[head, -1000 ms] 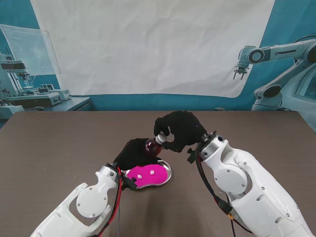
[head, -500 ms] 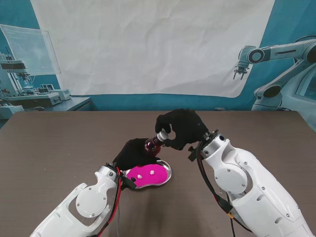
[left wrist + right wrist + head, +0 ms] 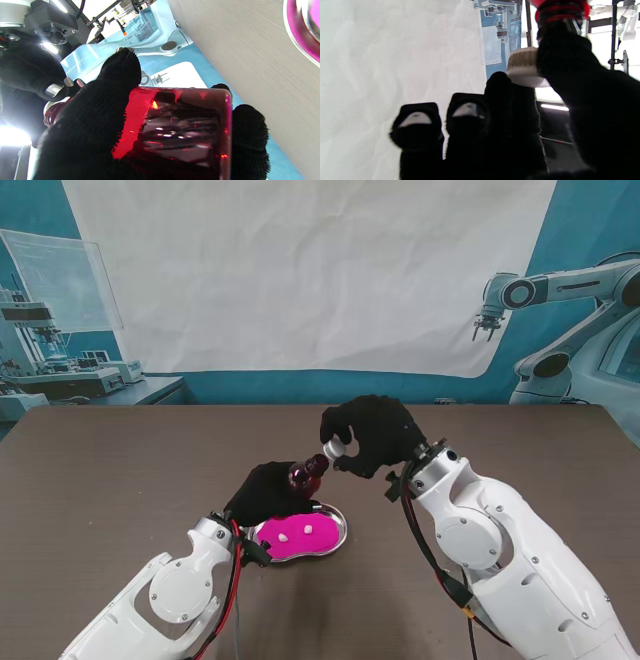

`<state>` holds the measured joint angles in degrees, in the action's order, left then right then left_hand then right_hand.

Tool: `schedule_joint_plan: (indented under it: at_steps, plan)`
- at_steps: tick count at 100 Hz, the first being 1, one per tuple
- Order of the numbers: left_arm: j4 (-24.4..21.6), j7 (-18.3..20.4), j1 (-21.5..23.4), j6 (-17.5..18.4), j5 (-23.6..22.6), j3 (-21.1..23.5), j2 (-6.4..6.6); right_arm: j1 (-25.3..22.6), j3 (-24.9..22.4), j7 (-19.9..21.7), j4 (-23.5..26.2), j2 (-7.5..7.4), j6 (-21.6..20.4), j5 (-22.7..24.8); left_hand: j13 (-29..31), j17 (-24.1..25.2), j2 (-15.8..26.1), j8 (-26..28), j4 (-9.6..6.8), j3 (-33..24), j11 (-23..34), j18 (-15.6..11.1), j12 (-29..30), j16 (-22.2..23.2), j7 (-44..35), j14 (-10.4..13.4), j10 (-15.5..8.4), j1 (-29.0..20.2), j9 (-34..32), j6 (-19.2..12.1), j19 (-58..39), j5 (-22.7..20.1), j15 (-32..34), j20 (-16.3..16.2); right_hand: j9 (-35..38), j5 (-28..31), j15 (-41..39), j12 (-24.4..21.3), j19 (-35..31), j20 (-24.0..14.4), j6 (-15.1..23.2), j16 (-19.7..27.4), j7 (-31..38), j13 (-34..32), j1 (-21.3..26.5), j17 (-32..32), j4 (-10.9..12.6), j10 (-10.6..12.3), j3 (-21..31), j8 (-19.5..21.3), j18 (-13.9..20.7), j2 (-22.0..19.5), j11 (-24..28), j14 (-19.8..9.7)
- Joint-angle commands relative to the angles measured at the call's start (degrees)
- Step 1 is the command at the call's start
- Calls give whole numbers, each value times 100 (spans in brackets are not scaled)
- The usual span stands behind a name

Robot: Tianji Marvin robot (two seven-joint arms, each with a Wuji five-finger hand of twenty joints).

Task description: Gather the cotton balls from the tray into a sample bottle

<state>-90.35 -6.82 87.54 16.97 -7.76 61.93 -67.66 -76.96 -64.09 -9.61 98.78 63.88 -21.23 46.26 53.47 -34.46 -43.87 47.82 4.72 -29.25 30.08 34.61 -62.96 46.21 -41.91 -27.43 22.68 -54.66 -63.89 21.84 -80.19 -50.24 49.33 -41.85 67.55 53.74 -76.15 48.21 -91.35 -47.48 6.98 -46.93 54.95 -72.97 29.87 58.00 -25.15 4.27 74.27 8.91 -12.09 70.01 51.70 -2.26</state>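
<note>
My left hand (image 3: 268,492) is shut on a dark red sample bottle (image 3: 305,475), tilted, its neck toward my right hand. The left wrist view shows the bottle (image 3: 175,130) filling the black-gloved fingers (image 3: 95,120). My right hand (image 3: 372,435) pinches a white ribbed cap (image 3: 337,448), held just apart from the bottle's mouth; the cap (image 3: 523,67) also shows in the right wrist view between thumb and fingers. Nearer to me sits the metal tray (image 3: 335,537) with a pink liner and two white cotton balls (image 3: 284,536) (image 3: 308,529).
Brown table top (image 3: 120,470) stretches wide on both sides of the tray. A white backdrop hangs behind the far edge. The tray's rim (image 3: 300,32) appears at the edge of the left wrist view.
My right hand has drawn up and to the right with the cap, which now sits clear of the bottle's neck. The left hand and bottle have barely shifted.
</note>
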Motion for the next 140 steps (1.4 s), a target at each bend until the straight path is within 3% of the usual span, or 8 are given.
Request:
schedule_joint_plan:
  at_steps: [1,20,34,90,140]
  plan:
    - [-67,102,57,-3,-31,66,17,-2,-90,160,16,-41,93,75,285,109,2650,125,-51,-2058,107,-521,-109,292,-1185,-211,-119,-1610,-429,-644,-467,-870,691,-216,101,403,-190,-69,-91,-2,668,-96,1338,-261,247,124,133,110,536,442,67,-285,-39,-105]
    - [-167,98,149,17,-131,221,41,17,-121,553,-199,-134,336,239,287,110,2656,123,-53,-2058,104,-520,-106,290,-1179,-210,-112,-1613,-429,-651,-466,-867,689,-217,97,435,-176,-82,-79,-2,699,-86,1340,-260,273,102,130,113,527,398,53,-232,-50,-93]
    - [-245,40,230,22,-204,336,43,83,41,685,-623,-194,392,408,285,104,2654,123,-55,-2057,107,-526,-105,290,-1179,-214,-118,-1611,-431,-653,-469,-872,689,-218,70,418,-137,-70,-65,-4,723,-66,1402,-261,284,74,135,123,526,329,52,-233,-26,-113]
    - [-377,-57,360,38,-336,532,49,633,1241,314,-2307,-238,681,691,288,98,2654,121,-57,-2058,108,-513,-95,287,-1177,-218,-116,-1609,-433,-651,-473,-874,688,-220,18,325,-236,-53,-93,-24,625,-90,1477,-264,261,34,128,60,534,273,26,-233,80,-81]
    - [-445,-21,448,25,-372,642,69,1253,2400,65,-3265,-184,1161,647,292,100,2654,123,-56,-2058,105,-514,-100,290,-1171,-214,-116,-1609,-434,-654,-472,-873,692,-220,-9,298,-262,-84,-116,9,605,-79,1430,-262,216,38,104,60,547,284,37,-204,114,-106]
